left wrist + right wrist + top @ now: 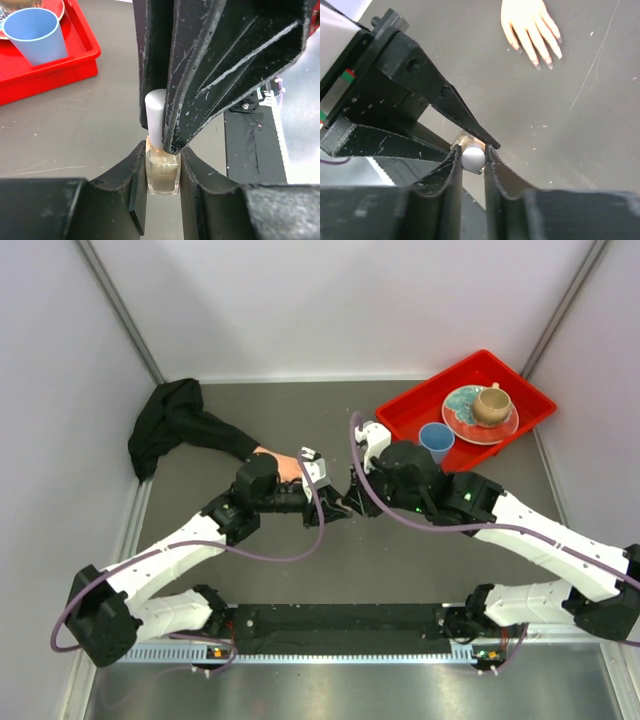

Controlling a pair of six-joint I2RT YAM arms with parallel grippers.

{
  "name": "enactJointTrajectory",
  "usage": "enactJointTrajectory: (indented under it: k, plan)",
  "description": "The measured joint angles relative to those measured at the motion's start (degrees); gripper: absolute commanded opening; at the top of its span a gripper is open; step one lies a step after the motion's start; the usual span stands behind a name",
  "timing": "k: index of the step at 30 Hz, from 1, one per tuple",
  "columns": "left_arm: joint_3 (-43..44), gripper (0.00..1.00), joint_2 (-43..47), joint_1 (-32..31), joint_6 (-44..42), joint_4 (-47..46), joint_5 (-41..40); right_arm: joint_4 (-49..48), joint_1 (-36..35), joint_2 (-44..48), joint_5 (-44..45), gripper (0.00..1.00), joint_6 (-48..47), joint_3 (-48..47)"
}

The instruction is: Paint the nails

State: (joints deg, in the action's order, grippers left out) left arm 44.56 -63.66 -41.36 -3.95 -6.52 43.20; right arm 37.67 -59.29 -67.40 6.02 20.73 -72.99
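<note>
The bottle (162, 176) is being clamped by its glass body between the fingers of the left gripper (163, 159). Its white cap (472, 158) is being released by the right gripper (472, 153). The left gripper's jaws are being pressed tight onto it, with no gap showing. Unscrewing is probably being attempted, and no painting is judged done yet.

Beyond the bottle, near it but apart, the mannequin hand (529, 27) is being shown lying flat on the table, fingers spread, with the nails (538, 65) at their tips. The nails are being judged tiny, hard and slick, and the hand light and likely to slide. Nothing is therefore to be gripped at the nails: the hand is best steadied at the palm or wrist, and the cap held as the brush handle.

Past the hand, the sleeve (170, 425) is being trailed away from the bottle. Far right of the bottle, a cup (436, 440) is being carried in a red tray (405, 412).
</note>
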Motion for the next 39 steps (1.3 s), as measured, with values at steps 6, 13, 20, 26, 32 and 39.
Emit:
enactJointTrajectory:
  k: [6, 13, 20, 26, 32, 39]
  plan:
    - [-0.1, 0.0, 0.2, 0.0, 0.8, -1.8, 0.2, 7.3, -0.1, -2.9, 0.9, 0.62, 3.5, -6.9]
    - [-0.1, 0.0, 0.2, 0.0, 1.0, -2.5, 0.5, 13.6, -0.2, -3.1, 1.1, 0.7, 4.8, -13.1]
    - [-0.1, 0.0, 0.2, 0.0, 3.7, -2.7, 7.7, 16.5, 0.6, -1.0, -7.2, 0.47, -5.6, -15.5]
    - [1.4, 0.0, -0.1, 0.0, 9.1, -3.3, 17.4, 16.5, 4.0, -0.2, -19.8, 0.42, -15.0, -15.5]
    - [2.2, 0.0, 0.1, 0.0, 11.6, -3.8, 21.3, 15.4, 5.7, -0.3, -25.7, 0.39, -18.3, -14.0]
    - [2.3, 0.0, 0.0, 0.0, 12.2, -3.7, 22.6, 14.2, 5.8, -1.6, -29.5, 0.29, -19.3, -14.0]
